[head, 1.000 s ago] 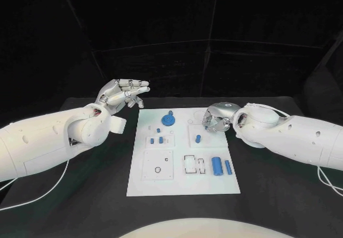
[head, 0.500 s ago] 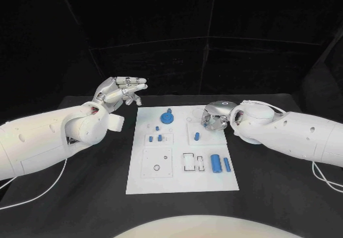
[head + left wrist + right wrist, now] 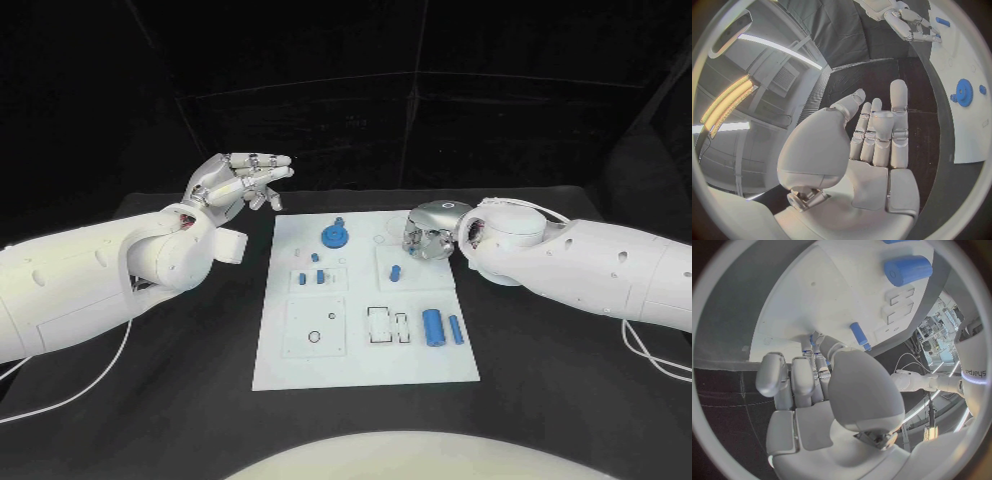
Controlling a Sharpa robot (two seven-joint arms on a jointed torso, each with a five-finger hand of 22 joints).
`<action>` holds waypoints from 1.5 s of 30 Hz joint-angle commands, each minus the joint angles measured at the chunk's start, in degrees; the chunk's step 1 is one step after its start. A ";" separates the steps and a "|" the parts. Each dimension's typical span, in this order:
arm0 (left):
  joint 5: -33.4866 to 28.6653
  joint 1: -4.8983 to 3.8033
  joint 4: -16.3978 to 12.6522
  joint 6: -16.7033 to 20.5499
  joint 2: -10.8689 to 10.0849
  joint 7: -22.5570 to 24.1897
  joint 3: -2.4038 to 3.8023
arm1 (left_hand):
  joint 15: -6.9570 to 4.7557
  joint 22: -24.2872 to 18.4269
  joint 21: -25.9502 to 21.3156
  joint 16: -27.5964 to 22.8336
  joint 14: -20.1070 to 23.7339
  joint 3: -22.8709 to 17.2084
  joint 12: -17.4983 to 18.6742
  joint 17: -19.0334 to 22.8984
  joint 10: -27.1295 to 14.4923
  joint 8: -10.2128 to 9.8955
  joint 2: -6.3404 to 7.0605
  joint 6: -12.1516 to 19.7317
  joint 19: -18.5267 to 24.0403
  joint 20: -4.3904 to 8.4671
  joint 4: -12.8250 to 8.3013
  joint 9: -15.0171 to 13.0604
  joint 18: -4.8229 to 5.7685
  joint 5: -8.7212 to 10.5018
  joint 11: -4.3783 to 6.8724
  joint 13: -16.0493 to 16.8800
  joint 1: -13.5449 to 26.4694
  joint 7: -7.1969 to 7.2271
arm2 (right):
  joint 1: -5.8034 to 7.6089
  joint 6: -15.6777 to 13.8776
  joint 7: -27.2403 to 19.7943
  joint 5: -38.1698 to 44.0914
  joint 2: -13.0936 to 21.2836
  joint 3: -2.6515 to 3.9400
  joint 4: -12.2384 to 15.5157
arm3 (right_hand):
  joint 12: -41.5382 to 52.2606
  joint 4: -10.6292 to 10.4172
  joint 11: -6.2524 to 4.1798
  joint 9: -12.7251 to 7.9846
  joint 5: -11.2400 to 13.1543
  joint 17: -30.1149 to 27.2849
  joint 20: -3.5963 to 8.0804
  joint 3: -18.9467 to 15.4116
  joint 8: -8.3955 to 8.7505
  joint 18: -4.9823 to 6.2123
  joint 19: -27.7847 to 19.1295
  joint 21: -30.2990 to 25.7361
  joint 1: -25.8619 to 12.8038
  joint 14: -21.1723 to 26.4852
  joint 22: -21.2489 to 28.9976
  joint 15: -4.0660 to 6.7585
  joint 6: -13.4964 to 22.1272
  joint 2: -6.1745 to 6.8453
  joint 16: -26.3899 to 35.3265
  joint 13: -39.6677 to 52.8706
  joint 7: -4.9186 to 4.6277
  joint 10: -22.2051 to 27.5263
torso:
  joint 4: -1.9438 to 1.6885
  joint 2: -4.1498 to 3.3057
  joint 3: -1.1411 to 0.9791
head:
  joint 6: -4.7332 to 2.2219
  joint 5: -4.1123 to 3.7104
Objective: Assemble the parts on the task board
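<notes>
The right arm reads "sharpa" in the right wrist view. The right hand [image 3: 428, 236] has edged further over the task board [image 3: 368, 355], its fingers [image 3: 819, 351] curled down closing near a small blue part [image 3: 813, 344]. The left hand [image 3: 231, 182] stays lifted beside the board, fingers apart, holding nothing. A blue gear [image 3: 335, 237] lies between the hands, a large blue cylinder [image 3: 907, 270] on the near side of the board.

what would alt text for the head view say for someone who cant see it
A white task board lies on a black table between two white robot arms. The right hand reaches down over the board's far right corner; the left hand is raised beside the far left corner, holding nothing. Small blue parts on the board include a gear and two cylinders.
</notes>
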State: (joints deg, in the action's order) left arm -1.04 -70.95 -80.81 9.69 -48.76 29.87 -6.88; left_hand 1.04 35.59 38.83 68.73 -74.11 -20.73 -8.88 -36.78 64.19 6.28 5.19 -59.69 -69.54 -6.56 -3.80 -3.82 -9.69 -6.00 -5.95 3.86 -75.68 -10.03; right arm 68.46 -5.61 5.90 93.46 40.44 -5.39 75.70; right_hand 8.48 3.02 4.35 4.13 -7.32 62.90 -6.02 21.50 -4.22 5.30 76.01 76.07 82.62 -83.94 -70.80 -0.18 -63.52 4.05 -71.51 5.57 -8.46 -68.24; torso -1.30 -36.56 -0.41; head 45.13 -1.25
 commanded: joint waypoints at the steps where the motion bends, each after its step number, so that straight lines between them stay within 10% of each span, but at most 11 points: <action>1: -0.36 -0.08 0.10 0.04 0.04 1.26 0.05 | -0.01 -0.10 -0.36 -0.29 0.37 -0.05 -0.39 0.08 -0.10 -0.10 -0.11 0.26 0.43 -0.09 -0.31 0.04 -0.80 -0.22 -0.15 -0.09 -0.02 -0.22 | -0.39 0.03 1.46 2.25 -0.12 -0.21 0.30 | 0.33 0.29 -0.12 0.03 0.71 -0.28 0.18 1.05 -0.38 -0.58 0.84 0.74 0.06 -1.67 -0.72 0.62 -0.86 -0.33 -0.07 0.01 0.06 -0.75 | -0.04 -0.03 -0.05 | -0.10 0.00; 31: -0.36 -0.08 1.32 -0.22 -0.21 1.64 0.05 | 0.20 -0.59 -0.96 -0.35 0.45 1.41 -0.78 0.37 -0.43 0.14 0.32 0.60 0.22 -0.30 0.49 -0.04 -0.78 0.00 -0.32 -0.02 1.28 -0.36 | -0.36 -11.30 2.98 1.29 6.38 -0.01 8.60 | 0.45 1.53 -0.48 0.07 1.57 -1.57 0.54 4.12 -0.37 -1.15 2.40 2.74 -0.74 -1.63 -3.27 0.92 -2.53 -0.60 0.12 0.15 0.34 -1.98 | -0.04 0.05 0.06 | -0.50 -0.16; 45: -0.36 -0.08 1.45 -0.51 0.26 1.51 0.05 | 0.19 -0.62 -0.99 -0.35 0.45 1.48 -0.81 0.38 -0.44 0.16 0.30 0.61 0.20 -0.31 0.50 -0.04 -0.78 -0.02 -0.30 -0.01 1.26 -0.34 | -0.15 -12.22 3.73 -0.50 7.27 2.20 18.92 | 0.41 1.52 -0.48 0.07 1.57 -1.37 0.54 4.25 -0.36 -1.32 2.89 3.25 -0.95 -1.70 -3.97 0.93 -2.62 -0.56 -0.09 0.15 0.34 -1.99 | -0.06 0.00 0.04 | -0.69 0.58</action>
State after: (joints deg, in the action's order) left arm -1.15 -70.95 -79.33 9.69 -48.60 30.11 -6.88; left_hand 1.24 35.06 38.05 68.73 -73.92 -19.61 -9.38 -36.46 63.98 6.28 5.49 -59.48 -69.54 -6.56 -3.17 -3.83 -9.66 -6.00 -6.16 3.87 -74.85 -10.23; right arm 68.18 -16.70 9.16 93.67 47.95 -3.24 94.03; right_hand 8.78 4.54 3.69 4.11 -5.87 61.46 -5.42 25.37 -4.21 4.41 78.45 78.99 82.23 -84.15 -74.68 0.43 -65.59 3.36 -71.51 5.68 -8.13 -69.91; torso -1.27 -36.52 -0.38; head 44.45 -0.82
